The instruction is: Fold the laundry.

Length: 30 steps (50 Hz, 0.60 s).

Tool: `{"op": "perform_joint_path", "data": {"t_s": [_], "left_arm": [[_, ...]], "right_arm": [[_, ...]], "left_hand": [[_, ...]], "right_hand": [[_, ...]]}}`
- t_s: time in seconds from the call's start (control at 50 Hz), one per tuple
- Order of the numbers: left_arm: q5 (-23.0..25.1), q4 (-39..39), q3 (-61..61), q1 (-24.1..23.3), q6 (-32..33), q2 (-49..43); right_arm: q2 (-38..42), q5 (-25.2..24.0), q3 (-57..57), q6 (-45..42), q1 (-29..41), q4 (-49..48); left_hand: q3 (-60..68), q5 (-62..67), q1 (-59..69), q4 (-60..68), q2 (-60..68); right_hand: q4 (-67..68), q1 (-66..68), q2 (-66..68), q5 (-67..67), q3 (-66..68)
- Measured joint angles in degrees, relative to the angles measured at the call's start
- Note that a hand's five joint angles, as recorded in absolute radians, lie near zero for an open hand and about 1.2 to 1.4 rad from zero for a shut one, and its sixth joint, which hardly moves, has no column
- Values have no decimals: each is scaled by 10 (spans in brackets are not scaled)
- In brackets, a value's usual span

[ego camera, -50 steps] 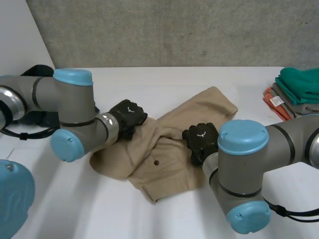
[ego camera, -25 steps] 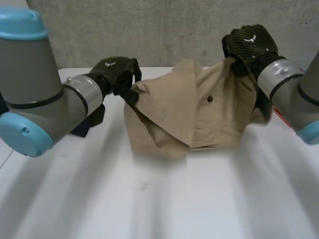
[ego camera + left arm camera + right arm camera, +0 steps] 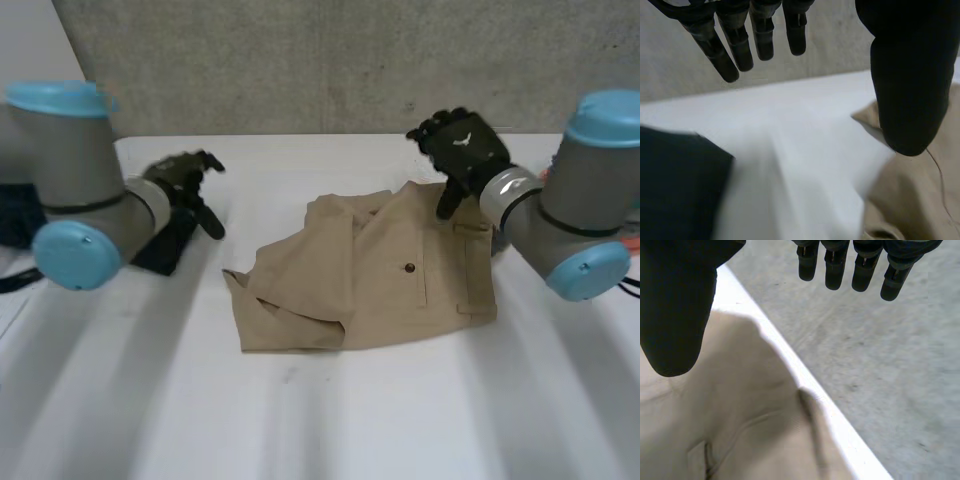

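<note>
**Fig. 1.** The tan garment [image 3: 370, 290] lies at the middle of the white surface [image 3: 300, 430] in a rough rectangle. 1 button [image 3: 408, 267] faces up, and a loose, bunched flap runs along the left side.

Your left hand [image 3: 185, 180] hangs to the left of the cloth and apart from it, beside a dark item [image 3: 165, 245] at the far left of the surface. In the left wrist view its fingers [image 3: 740, 45] are straight, spread away from the thumb, and hold nothing.

Your right hand [image 3: 460, 150] hovers over the garment's far right corner. Its fingers [image 3: 840, 270] are also extended and empty. The cloth sits below the palm, and no contact can be made out.

**Handling (judgement).**
- Treat the garment as light, soft woven cloth with no stiffness of its own. It will sag from any 1 grip point and will probably slide on the smooth surface.
- Expect extra thickness at the seams, the hem and the pocket on the right side.
- Take hold at 2 corners of 1 edge, pinching through every layer. A pinch on the top layer alone would likely pull the existing fold open.
- Keep clear of the button, which is a small hard spot.
- Smooth or re-lay the bunched left flap before you make the next fold.
</note>
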Motion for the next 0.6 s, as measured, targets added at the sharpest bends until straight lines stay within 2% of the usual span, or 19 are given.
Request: {"op": "perform_joint_path", "data": {"t_s": [0.08,0.18,0.26,0.3,0.42,0.44,0.6], "left_arm": [[2,15,-47,3,33,68],[21,45,-137,-22,91,149],[39,77,-230,-71,162,206],[41,92,-268,-107,200,217],[19,135,-327,-210,286,203],[4,151,-331,-239,304,184],[-35,199,-266,-308,324,83]], "right_arm": [[-76,29,52,17,5,8],[-157,41,122,11,7,50],[-217,42,186,-15,6,114],[-235,40,221,-30,4,144],[-258,29,314,-53,-4,171],[-258,20,358,-57,-7,149],[-219,4,449,-64,-6,-15]], "left_hand": [[-3,-2,-2,-3,-3],[6,12,6,9,6],[16,25,10,22,15],[69,77,73,75,69],[113,121,109,118,109],[113,121,109,118,110],[113,121,109,118,110]], "right_hand": [[0,0,0,0,0],[0,0,0,0,0],[2,1,2,2,2],[14,6,15,10,16],[81,71,73,79,85],[90,82,73,90,94],[113,103,95,112,112]]}}
